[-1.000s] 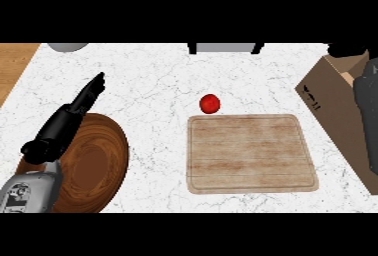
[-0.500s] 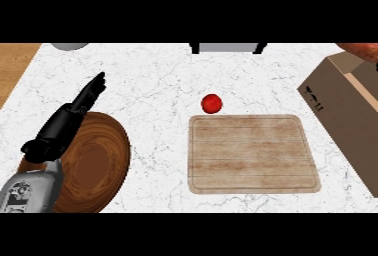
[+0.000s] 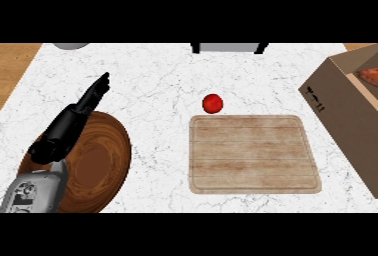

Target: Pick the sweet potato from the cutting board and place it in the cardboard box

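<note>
The wooden cutting board (image 3: 255, 154) lies right of centre with nothing on it. At the right edge stands the open cardboard box (image 3: 336, 100). An orange-brown piece, seemingly the sweet potato (image 3: 369, 75), shows inside it, cut off by the view's edge. My left hand (image 3: 77, 112) stretches over the counter at the left, fingers straight and open, holding nothing, far from the board. My right hand does not show.
A small red tomato (image 3: 212, 103) sits on the counter just beyond the board's far edge. A round dark wooden plate (image 3: 100, 167) lies under my left forearm. A grey object (image 3: 229, 47) stands at the counter's back edge.
The dark right forearm that hung over the box a second ago has left the view. The orange-brown piece now shows inside the box. The left hand has moved only slightly.
</note>
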